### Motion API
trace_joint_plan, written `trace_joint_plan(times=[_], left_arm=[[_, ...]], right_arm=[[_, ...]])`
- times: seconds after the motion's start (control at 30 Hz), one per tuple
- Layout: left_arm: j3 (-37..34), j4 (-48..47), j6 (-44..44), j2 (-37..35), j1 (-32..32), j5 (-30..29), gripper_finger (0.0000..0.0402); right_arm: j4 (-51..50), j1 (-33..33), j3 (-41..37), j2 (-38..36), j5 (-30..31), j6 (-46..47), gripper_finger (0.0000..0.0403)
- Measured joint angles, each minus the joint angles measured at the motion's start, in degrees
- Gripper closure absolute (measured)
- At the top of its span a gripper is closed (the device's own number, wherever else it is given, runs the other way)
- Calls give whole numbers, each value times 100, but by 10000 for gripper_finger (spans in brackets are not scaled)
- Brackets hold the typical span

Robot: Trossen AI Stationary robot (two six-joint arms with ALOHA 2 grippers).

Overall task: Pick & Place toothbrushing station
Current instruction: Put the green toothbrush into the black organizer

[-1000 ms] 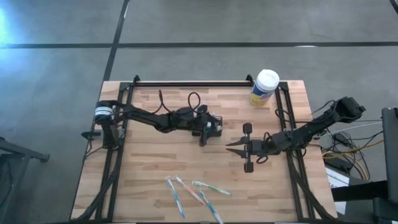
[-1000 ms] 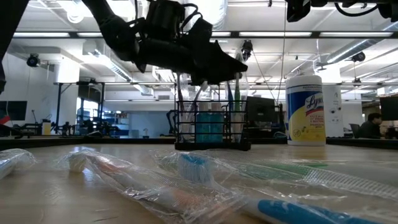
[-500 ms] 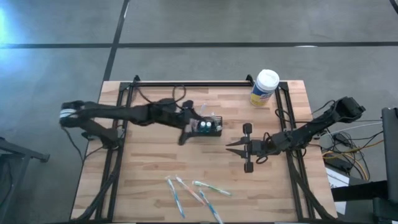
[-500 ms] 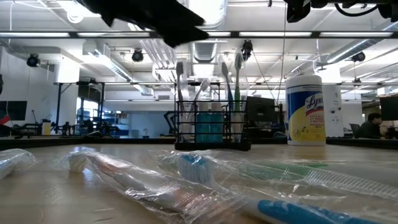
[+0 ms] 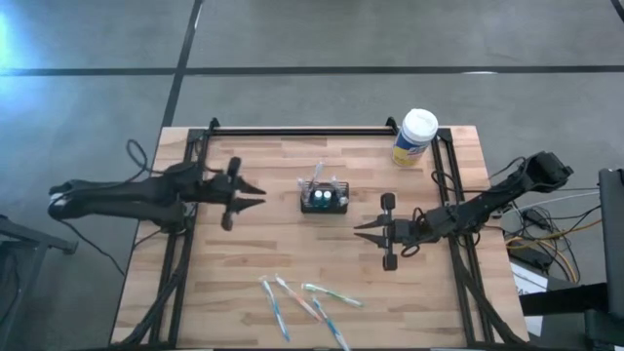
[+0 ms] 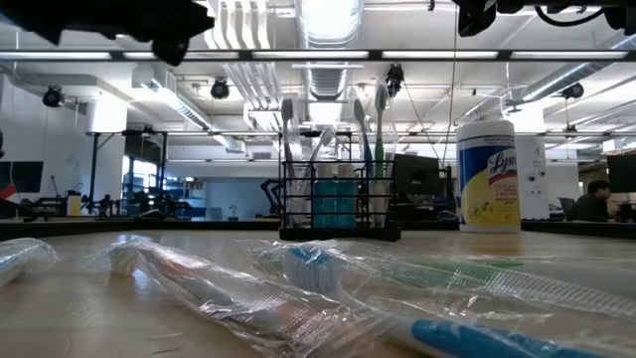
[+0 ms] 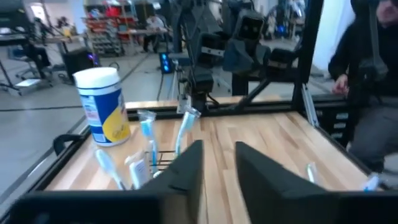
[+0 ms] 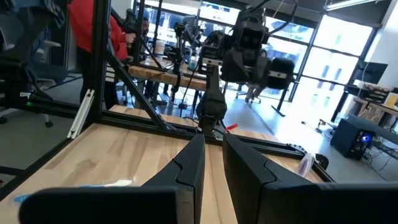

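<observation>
Station set down mid-table; left arm clear of it, right arm waiting.

The table (image 5: 244, 273) carries the toothbrushing station (image 5: 324, 198) upright near its centre, brushes standing in its compartments; the white-lidded canister (image 5: 415, 137) stands well apart at the far edge; wrapped toothbrushes (image 5: 302, 302) lie loose near the front edge. The left gripper (image 5: 249, 194) sits off to the station's left, apart from it, fingers (image 7: 186, 171) narrowly parted and holding nothing; the right gripper (image 5: 363, 231) rests just right of the station, fingers drawn close, empty. Judgement: placement looks complete; any withdrawal should stay level and away from the brush heads, lest the holder tip.
</observation>
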Motion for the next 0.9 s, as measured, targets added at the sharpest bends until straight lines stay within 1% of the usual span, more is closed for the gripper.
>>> trace_joint_plan(times=[0.1,0.13,0.17,0.27,0.37,0.47,0.53,0.67,0.8,0.9], left_arm=[[-353,5,-63,-545,3,-37,369],[-454,16,-35,-691,4,-36,385],[-556,18,4,-809,4,-36,392],[-825,23,133,-1052,4,-47,393],[-1064,19,203,-1191,0,-266,397],[-1288,23,228,-1267,2,-602,397],[-1422,81,310,-1315,7,-677,396],[-1629,558,399,-1421,4,-456,398],[-1642,580,564,-1490,5,-419,396],[-1627,572,765,-1506,29,-426,397]], right_arm=[[15,0,1,0,2,1,351],[17,-1,5,0,2,-5,351],[34,-11,9,0,2,-32,351],[114,-41,11,0,4,-125,351],[244,-87,11,-48,24,-123,351],[283,-183,11,-288,245,133,351],[126,-300,11,-535,298,218,351],[-565,-591,11,-1132,-68,222,351],[-1197,-908,9,-1739,-726,354,351],[-1561,-997,-17,-2073,-934,394,351]])
